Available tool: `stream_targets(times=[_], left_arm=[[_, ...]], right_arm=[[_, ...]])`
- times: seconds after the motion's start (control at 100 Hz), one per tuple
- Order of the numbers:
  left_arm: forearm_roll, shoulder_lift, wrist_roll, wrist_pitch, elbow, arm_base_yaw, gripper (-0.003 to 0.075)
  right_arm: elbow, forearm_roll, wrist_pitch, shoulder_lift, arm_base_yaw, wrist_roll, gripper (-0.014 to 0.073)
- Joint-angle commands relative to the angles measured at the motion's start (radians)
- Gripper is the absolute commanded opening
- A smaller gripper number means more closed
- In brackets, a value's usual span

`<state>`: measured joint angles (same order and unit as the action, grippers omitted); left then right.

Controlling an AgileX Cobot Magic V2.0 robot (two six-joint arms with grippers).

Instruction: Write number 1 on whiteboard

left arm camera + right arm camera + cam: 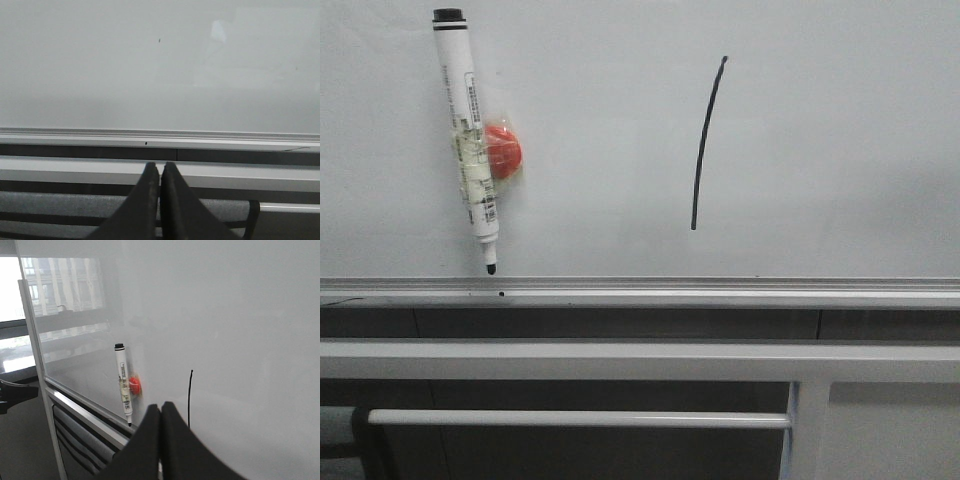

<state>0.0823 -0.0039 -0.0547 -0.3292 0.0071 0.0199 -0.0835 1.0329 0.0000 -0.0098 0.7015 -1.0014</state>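
The whiteboard (820, 150) fills the front view, with a silver bottom rail (640, 291). The number 1 (707, 140) is a thin black, slightly curved stroke right of centre; it also shows in the right wrist view (190, 397). A white marker pen (467, 140) with a red magnet (504, 152) hangs tip down at the left; it also shows in the right wrist view (123, 385). My left gripper (160, 167) is shut and empty, below the rail. My right gripper (161, 407) is shut and empty, back from the board between pen and stroke. Neither gripper shows in the front view.
Grey metal frame bars (620, 360) run below the rail, with a thinner bar (580, 418) and an upright post (810, 430) lower down. In the right wrist view the board's left edge frame (32, 340) stands upright.
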Motion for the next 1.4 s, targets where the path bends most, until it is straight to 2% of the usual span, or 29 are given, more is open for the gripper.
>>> stream_targets(times=[0.0, 0.8, 0.99, 1.03, 1.06, 1.16, 1.22, 1.34, 1.39], left_arm=[[0.003, -0.023, 0.000, 0.071, 0.006, 0.002, -0.0020], [0.005, -0.023, 0.000, 0.071, 0.006, 0.002, -0.0020], [0.005, -0.023, 0.000, 0.071, 0.006, 0.002, -0.0020], [0.005, -0.023, 0.000, 0.071, 0.006, 0.002, -0.0020], [0.005, -0.023, 0.000, 0.071, 0.006, 0.002, -0.0020], [0.005, -0.023, 0.000, 0.071, 0.006, 0.002, -0.0020], [0.005, -0.023, 0.000, 0.071, 0.006, 0.002, -0.0020], [0.005, -0.023, 0.002, 0.071, 0.006, 0.002, -0.0020], [0.005, -0.023, 0.002, 0.071, 0.006, 0.002, -0.0020]], right_arm=[[-0.026, -0.003, -0.035, 0.004, -0.008, -0.011, -0.0064], [-0.026, -0.005, -0.035, 0.004, -0.008, -0.011, -0.0064], [0.000, -0.042, -0.080, 0.004, -0.008, -0.005, -0.0064], [0.005, -0.076, -0.080, 0.004, -0.008, 0.037, -0.0064], [0.010, -0.151, -0.080, 0.004, -0.008, 0.100, -0.0064], [0.033, -0.464, -0.085, 0.004, -0.008, 0.436, -0.0064], [0.055, -0.640, -0.090, 0.004, -0.008, 0.593, -0.0064], [0.125, -0.917, -0.149, 0.004, -0.020, 0.912, -0.0064], [0.124, -0.990, -0.096, 0.004, -0.034, 1.001, -0.0064]])
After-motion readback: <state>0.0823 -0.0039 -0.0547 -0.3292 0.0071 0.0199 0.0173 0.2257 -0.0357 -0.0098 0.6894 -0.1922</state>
